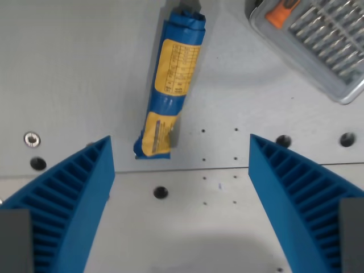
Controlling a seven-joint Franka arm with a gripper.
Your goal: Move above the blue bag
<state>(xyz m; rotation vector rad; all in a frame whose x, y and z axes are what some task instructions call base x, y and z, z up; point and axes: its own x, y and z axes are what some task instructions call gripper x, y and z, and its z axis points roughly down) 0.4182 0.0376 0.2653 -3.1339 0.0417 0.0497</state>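
Observation:
A rolled blue bag (172,85) with yellow labels lies on the grey metal table, running from the top centre down to the middle of the wrist view, tilted slightly. My gripper (181,187) hangs over the table just below the bag's lower end. Its two ribbed blue fingers, one at the wrist view's left (68,205) and one at the wrist view's right (301,199), stand wide apart with nothing between them. The bag's top end is just inside the frame edge.
A clear plastic case (318,40) of drill bits with an orange piece sits at the top right. The table (74,74) has screw holes and a seam running across below the bag.

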